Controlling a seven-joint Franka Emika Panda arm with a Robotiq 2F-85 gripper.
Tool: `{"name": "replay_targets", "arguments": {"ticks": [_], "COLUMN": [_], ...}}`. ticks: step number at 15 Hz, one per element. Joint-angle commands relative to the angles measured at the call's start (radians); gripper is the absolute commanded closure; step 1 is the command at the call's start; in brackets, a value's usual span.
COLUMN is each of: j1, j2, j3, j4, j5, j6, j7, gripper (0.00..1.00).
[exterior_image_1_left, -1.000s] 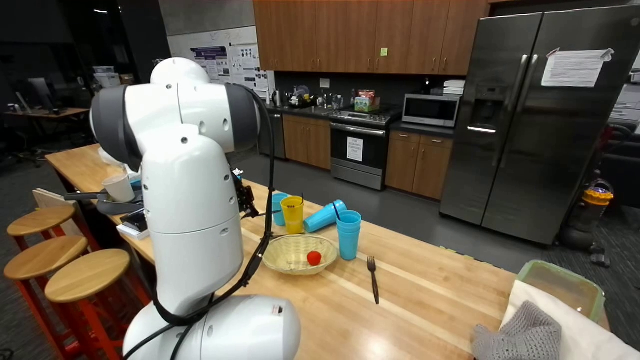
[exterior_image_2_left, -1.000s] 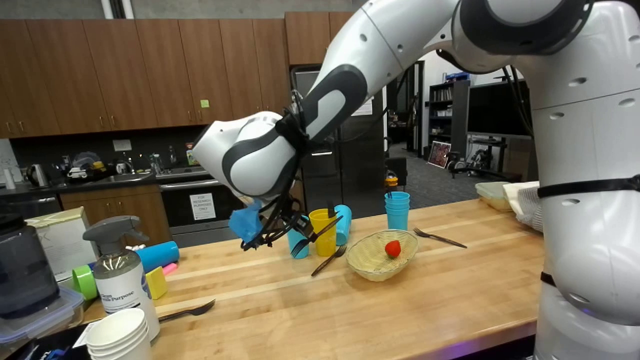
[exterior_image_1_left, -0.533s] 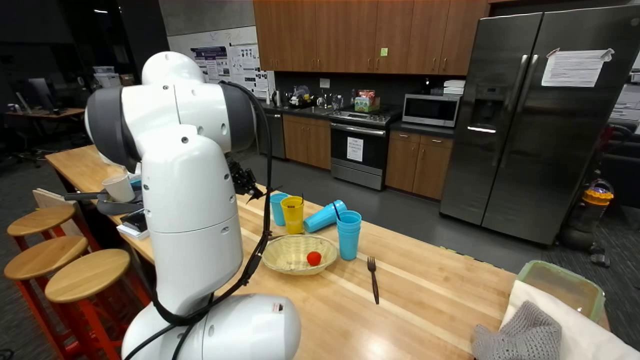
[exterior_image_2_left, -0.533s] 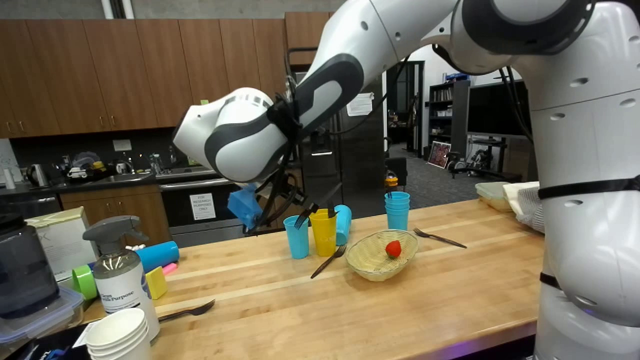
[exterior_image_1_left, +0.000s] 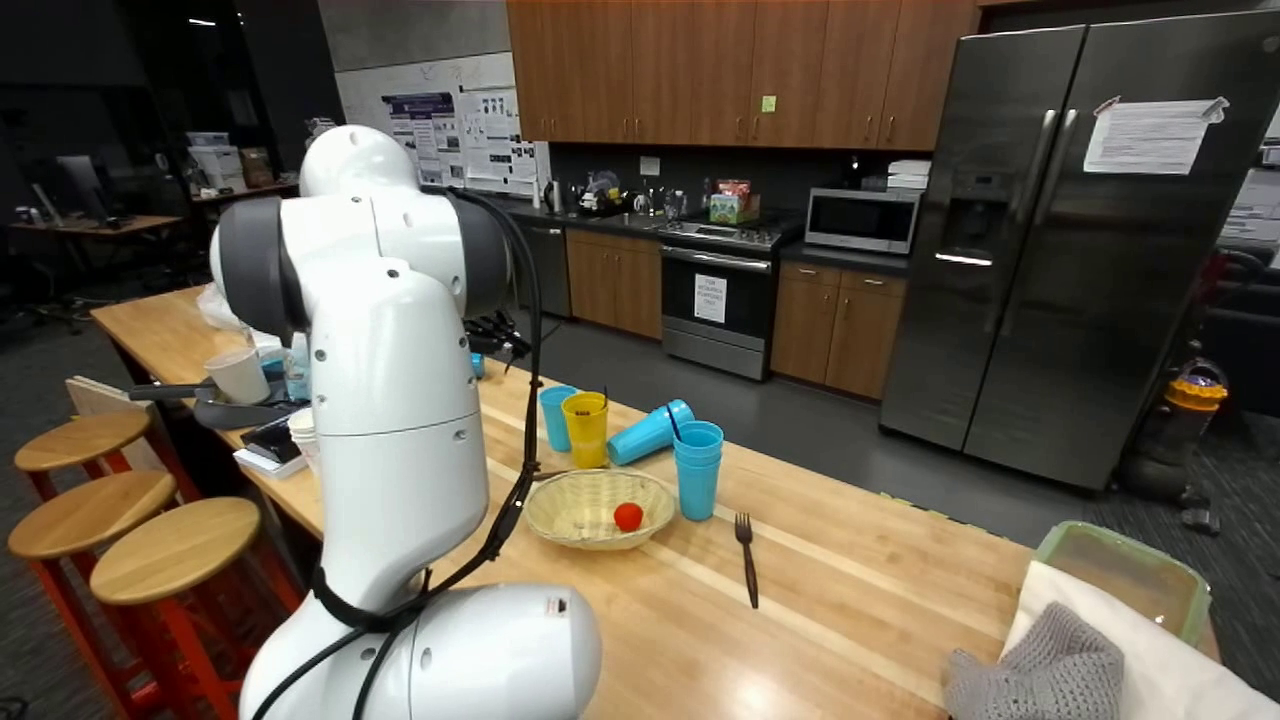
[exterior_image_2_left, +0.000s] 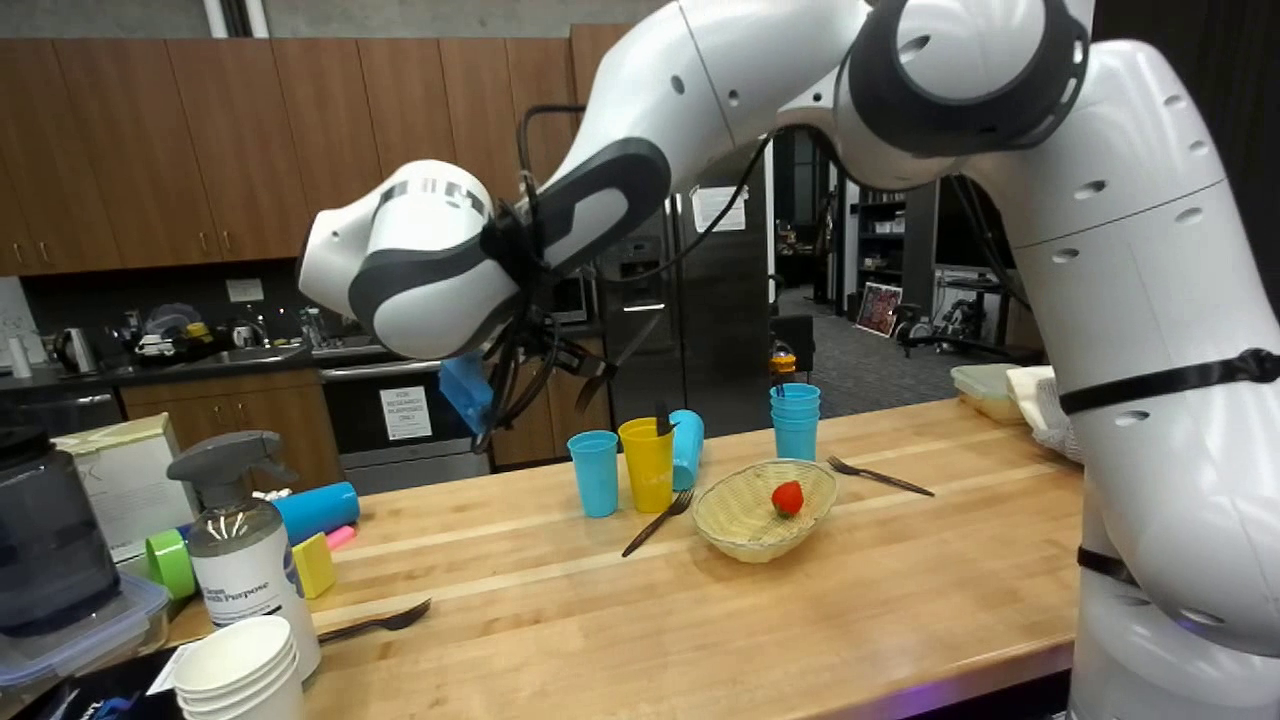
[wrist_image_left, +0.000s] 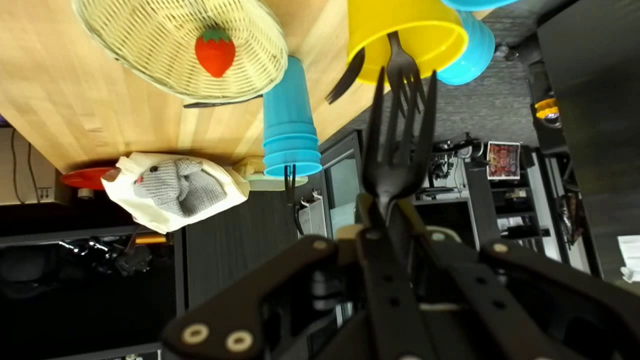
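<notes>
In the wrist view my gripper (wrist_image_left: 387, 212) is shut on a dark fork (wrist_image_left: 395, 172), whose tines point away from the fingers. Both hang in the air above the cups; an exterior view has the gripper (exterior_image_2_left: 600, 370) up and left of the yellow cup (exterior_image_2_left: 645, 475). That cup holds another dark fork (wrist_image_left: 401, 57). Beside it stand an upright blue cup (exterior_image_2_left: 595, 475) and a blue cup lying on its side (exterior_image_2_left: 688, 450). A wicker basket (exterior_image_2_left: 735, 515) holds a red strawberry (exterior_image_2_left: 787, 498). In an exterior view the white arm and cable partly hide the gripper (exterior_image_1_left: 510, 340).
A stack of blue cups (exterior_image_2_left: 796, 430) stands behind the basket, dark utensils inside. Loose forks lie on the table: one fork (exterior_image_2_left: 657, 523) by the basket, one fork (exterior_image_2_left: 880, 477) to its right, one fork (exterior_image_2_left: 375, 622) by the spray bottle (exterior_image_2_left: 245, 560). White cups (exterior_image_2_left: 240, 670) are at front left.
My gripper has risen with the fork, from in front of the upright blue cup to above it. The arm has swung leftward in an exterior view. Cups and basket have stayed put.
</notes>
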Motion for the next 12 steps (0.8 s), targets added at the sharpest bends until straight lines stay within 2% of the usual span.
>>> {"name": "replay_targets", "arguments": {"ticks": [1,7,12], "j1": [0.038,0.012,-0.001], "j2": [0.093,0.138,0.213], "j3": [-0.05,-0.121,-0.129], "j4": [0.144,0.221,0.321], "j5": [-0.094,-0.242,-0.252], "j6": [-0.098,-0.102,-0.075], "j7": [-0.055,-0.204,-0.406], "gripper": [0.99,0.99,0.99]}}
